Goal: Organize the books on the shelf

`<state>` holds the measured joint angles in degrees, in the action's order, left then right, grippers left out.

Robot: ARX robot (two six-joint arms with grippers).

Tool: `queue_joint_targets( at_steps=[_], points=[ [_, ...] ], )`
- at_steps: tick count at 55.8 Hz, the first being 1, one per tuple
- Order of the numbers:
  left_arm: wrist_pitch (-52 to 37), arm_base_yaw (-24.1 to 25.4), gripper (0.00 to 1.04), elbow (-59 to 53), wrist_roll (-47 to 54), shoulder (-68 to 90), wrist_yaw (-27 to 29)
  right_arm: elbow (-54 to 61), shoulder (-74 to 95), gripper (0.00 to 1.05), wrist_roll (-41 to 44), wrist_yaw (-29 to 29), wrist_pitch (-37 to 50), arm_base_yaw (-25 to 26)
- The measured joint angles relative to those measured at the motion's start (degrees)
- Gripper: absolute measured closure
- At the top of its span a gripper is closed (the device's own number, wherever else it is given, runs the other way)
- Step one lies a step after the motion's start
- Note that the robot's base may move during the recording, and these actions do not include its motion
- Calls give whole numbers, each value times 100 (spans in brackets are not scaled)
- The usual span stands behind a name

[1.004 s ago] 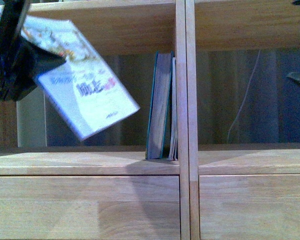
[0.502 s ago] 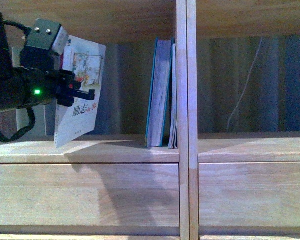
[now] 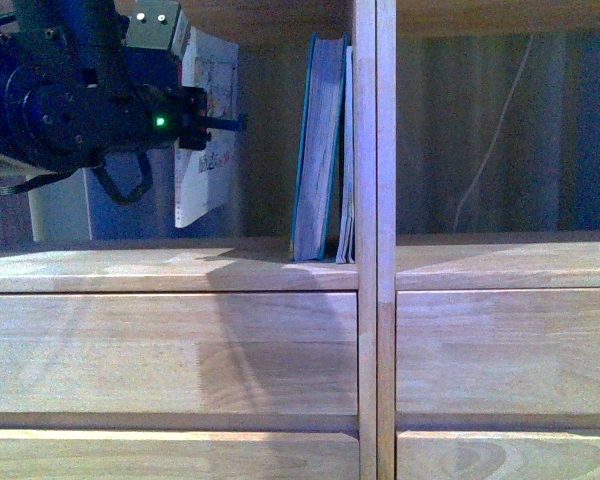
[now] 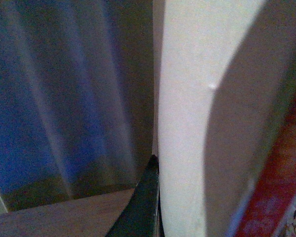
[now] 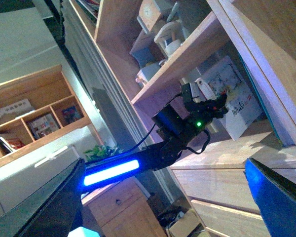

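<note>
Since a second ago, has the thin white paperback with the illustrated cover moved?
Yes. The white paperback has swung from steeply tilted to nearly upright, now roughly parallel with the standing thick teal-covered book.

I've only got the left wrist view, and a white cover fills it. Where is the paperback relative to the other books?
Observer: In the front view the white paperback hangs in the left tool, with a clear gap to the teal book.
Operator: Is the teal one upright?
Observer: Yes, with the grey booklet between it and the central divider.
Operator: Is mine straight?
Observer: Nearly; its top looks to lean slightly toward the teal book.
</note>
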<state>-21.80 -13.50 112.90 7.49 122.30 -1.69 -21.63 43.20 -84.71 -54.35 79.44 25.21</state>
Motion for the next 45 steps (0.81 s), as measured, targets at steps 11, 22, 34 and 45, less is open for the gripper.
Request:
queue_joint_targets(
  at_steps=[11,22,34,45],
  points=[
    [719,-179,98,813,-140,573,284,0,31,7,-11,11,50,-15],
    [1115,-289,98,1574,-136,1056,345,0,31,7,-13,9,50,-20],
    [1460,-302,98,2065,-164,1325,387,0,31,7,-13,9,50,-24],
    [1711,-304,76,2194,-181,1370,295,0,31,7,-13,9,52,-24]
  ],
)
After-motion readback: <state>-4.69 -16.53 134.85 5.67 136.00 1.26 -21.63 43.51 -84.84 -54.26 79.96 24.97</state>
